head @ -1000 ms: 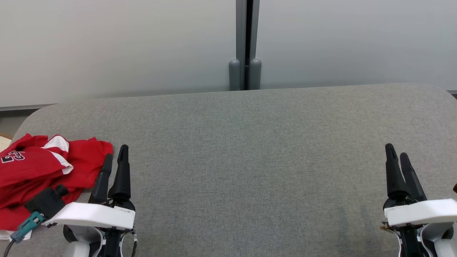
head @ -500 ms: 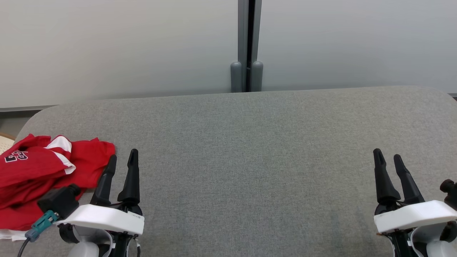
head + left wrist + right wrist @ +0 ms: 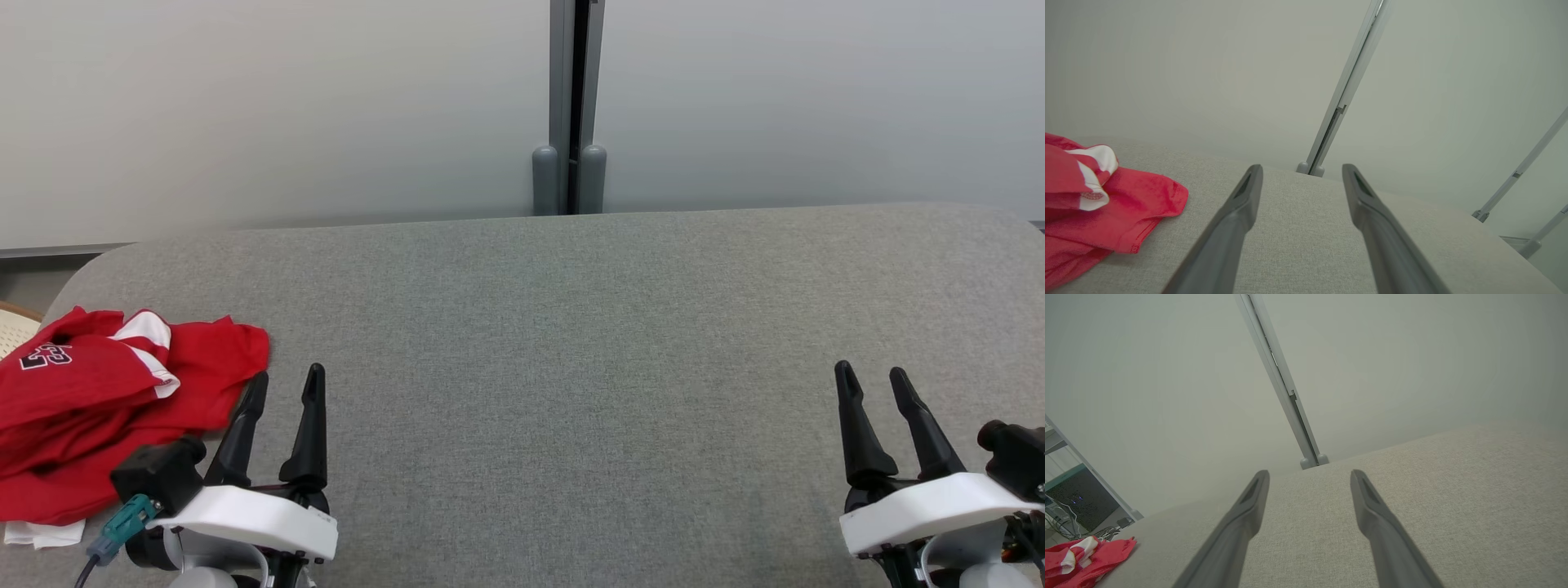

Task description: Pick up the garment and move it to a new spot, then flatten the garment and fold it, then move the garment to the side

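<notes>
Red jersey (image 3: 82,392), crumpled, at the grey surface's (image 3: 571,327) left end; left end effector (image 3: 287,374) above its near-left part, right end effector (image 3: 870,369) above its near-right part, both spread wide and empty.

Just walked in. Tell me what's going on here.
A two-armed robot faces a grey table with a red shirt to handle. The shirt lies bunched up at the table's left end, not laid flat. The left claw hovers open just beside it, not touching it. The right claw hovers open over bare cloth at the far right. Neither holds anything.
</notes>
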`<state>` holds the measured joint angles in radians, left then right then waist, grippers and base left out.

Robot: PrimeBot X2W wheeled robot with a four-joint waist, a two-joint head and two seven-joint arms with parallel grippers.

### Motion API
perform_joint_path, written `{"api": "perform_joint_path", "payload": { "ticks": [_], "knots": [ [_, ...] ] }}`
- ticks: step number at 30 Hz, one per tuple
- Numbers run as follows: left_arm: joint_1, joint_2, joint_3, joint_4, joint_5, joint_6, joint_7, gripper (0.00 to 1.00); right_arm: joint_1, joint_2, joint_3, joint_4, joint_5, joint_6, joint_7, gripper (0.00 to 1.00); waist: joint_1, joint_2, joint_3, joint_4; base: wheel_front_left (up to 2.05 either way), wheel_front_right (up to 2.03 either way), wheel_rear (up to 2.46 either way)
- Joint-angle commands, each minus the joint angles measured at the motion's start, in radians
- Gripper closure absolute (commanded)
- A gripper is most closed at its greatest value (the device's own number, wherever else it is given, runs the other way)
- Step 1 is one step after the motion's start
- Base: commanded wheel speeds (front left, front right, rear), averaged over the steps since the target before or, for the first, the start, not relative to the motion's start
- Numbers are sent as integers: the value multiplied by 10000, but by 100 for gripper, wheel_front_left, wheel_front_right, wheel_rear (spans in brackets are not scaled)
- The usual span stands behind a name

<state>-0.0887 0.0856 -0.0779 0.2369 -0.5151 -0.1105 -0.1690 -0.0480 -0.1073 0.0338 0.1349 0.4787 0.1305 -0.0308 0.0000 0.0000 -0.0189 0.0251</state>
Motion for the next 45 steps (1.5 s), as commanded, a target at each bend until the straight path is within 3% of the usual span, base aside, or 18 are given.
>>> {"api": "perform_joint_path", "payload": {
  "ticks": [1,45],
  "knots": [
    [-67,100,10,-25,308,52,-97,0,6,-24,-29,-52,-314,3,10,0,0,0,-5,11,0,0,0],
    [36,45,-250,1101,3320,258,-974,0,379,201,168,52,-3461,2,-195,0,0,0,-190,195,0,0,0]
  ]
}}
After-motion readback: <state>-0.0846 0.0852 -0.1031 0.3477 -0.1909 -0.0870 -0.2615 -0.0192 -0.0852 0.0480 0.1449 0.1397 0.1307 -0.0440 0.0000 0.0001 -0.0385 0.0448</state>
